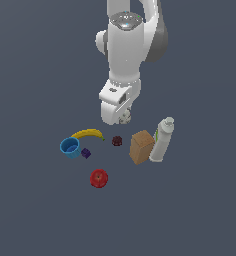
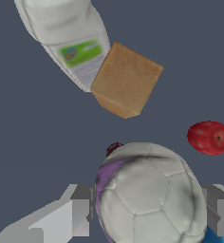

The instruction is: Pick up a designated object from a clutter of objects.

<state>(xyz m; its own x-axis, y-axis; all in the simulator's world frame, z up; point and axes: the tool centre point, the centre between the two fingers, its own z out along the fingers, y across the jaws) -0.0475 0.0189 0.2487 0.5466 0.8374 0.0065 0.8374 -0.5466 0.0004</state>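
Ball pinched in the hand, above the clutter.
The hand [image 2: 149, 211] pinches the whitish-grey ball [image 2: 152, 199] between its fingers [image 2: 80, 216]. In the exterior view, nearest lies the red apple [image 1: 99, 178]; the blue cup [image 1: 70, 147] at ten o'clock of it, brown box [image 1: 141, 146] and white bottle [image 1: 162, 140] at two o'clock, dark red lump [image 1: 117, 141] beyond.

Ball [image 2: 149, 199] between the hand [image 2: 149, 211] fingers, box [image 1: 141, 146] touching bottle [image 1: 162, 140], cup [image 1: 70, 147] beside banana [image 1: 88, 133]
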